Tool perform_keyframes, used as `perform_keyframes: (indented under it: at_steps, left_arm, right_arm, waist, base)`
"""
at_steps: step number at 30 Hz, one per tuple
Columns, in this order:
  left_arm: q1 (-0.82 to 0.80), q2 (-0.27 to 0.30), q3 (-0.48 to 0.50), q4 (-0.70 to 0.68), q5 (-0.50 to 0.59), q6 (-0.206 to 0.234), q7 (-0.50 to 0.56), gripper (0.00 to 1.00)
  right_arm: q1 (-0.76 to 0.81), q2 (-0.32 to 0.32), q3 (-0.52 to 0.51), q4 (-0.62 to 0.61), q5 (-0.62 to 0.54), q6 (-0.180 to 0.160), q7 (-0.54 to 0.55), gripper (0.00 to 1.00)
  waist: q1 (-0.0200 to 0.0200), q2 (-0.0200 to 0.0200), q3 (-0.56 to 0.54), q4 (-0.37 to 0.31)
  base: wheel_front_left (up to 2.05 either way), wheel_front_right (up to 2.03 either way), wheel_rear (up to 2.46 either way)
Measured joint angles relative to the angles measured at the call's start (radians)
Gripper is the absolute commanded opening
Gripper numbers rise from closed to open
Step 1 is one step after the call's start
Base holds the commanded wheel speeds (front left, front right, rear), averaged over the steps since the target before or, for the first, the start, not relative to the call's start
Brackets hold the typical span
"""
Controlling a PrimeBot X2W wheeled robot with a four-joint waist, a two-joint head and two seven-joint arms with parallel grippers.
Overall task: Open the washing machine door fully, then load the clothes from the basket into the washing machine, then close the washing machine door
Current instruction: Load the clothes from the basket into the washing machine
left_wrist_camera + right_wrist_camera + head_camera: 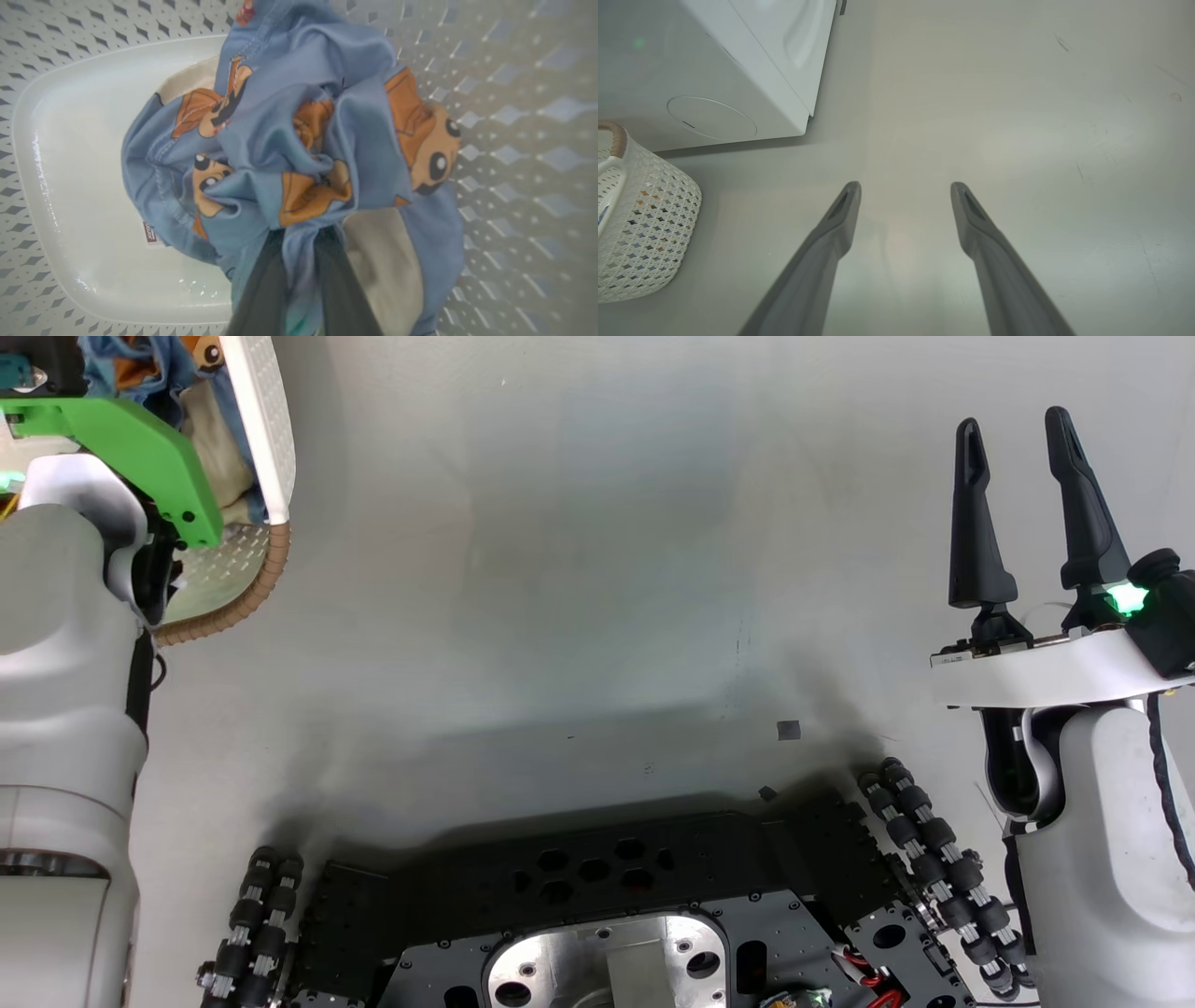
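The cream-white basket [266, 420] stands at the top left of the head view, and my left arm reaches down into it. In the left wrist view my left gripper [303, 238] is shut on the clothes [299, 140], a light blue bundle printed with orange-brown bears, with a fold pinched between the dark fingers above the basket's white bottom [70, 140]. My right gripper [1018, 429] hangs open over bare floor at the right, with nothing between its fingers [845, 210]. The washing machine [738, 56] shows its lower front corner and round flap [711, 117], beside the basket [649, 224]. The washing machine door is out of view.
My black wheeled base [597, 896] fills the bottom of the head view. A small dark scrap [789, 730] lies on the grey floor ahead of it. Open floor stretches between the basket and my right gripper.
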State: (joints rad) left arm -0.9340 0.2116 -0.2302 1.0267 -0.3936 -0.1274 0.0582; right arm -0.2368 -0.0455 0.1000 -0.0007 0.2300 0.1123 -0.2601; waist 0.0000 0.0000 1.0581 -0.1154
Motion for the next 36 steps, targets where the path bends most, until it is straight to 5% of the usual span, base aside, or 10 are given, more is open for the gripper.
perform_keyframes:
  at_steps: [24,36]
  left_arm:
    - [0.145,-0.037,0.002,0.0,-0.152,0.0,-0.272,0.0]
    - [0.246,-0.048,-0.003,-0.012,-0.208,0.0,-0.298,0.0]
  right_arm:
    - [-0.047,0.0,-0.03,0.054,0.016,0.0,0.0,1.0]
    - [-0.044,0.0,-0.027,0.106,0.015,0.001,0.0,1.0]
  waist:
    - [0.0,0.0,-0.184,0.025]
    - [0.0,0.0,-0.305,0.044]
  base:
    - [0.0,0.0,0.0]
    - [0.0,0.0,0.0]
